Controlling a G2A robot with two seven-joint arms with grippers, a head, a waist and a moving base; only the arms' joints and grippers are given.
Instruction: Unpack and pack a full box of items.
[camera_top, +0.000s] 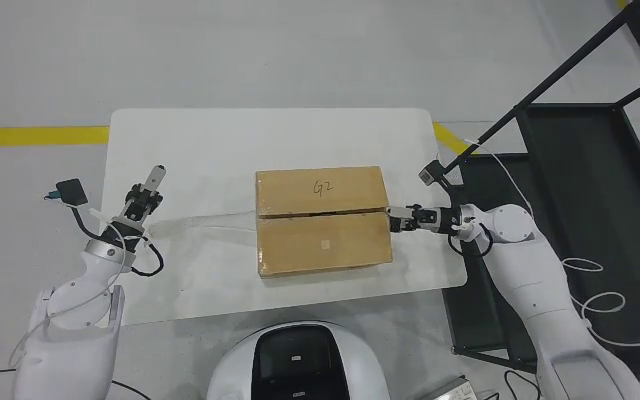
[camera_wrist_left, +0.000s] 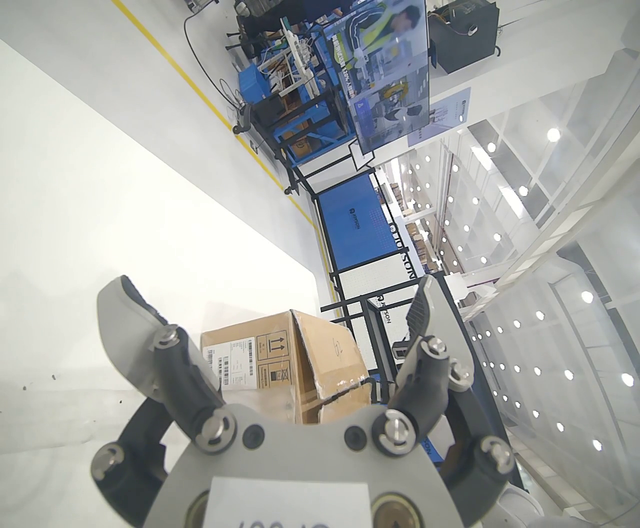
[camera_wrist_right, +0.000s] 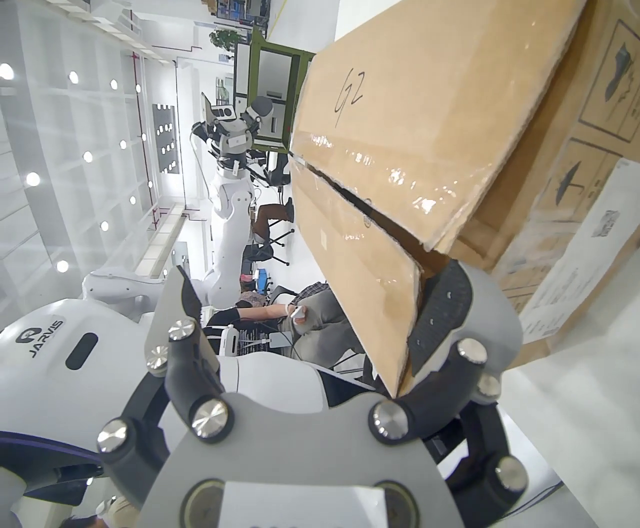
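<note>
White table (camera_top: 200, 150) beneath tan taped box (camera_top: 320, 245); left gripper (camera_wrist_left: 275, 295), right gripper (camera_wrist_right: 312, 280) both spread.

What I can read on the box
Handwritten "G2" (camera_top: 322, 186) stands mid-frame on the upper flap of the box (camera_top: 320, 245); my left wrist view's white side label (camera_wrist_left: 232, 362) is too small to read.

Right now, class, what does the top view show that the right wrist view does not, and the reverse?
Top view: the whole table, the yellow floor line and the black rack. Right wrist view: one finger of the right gripper tucked under a flap corner, and the label on the box end. Both: the box's top seam.
</note>
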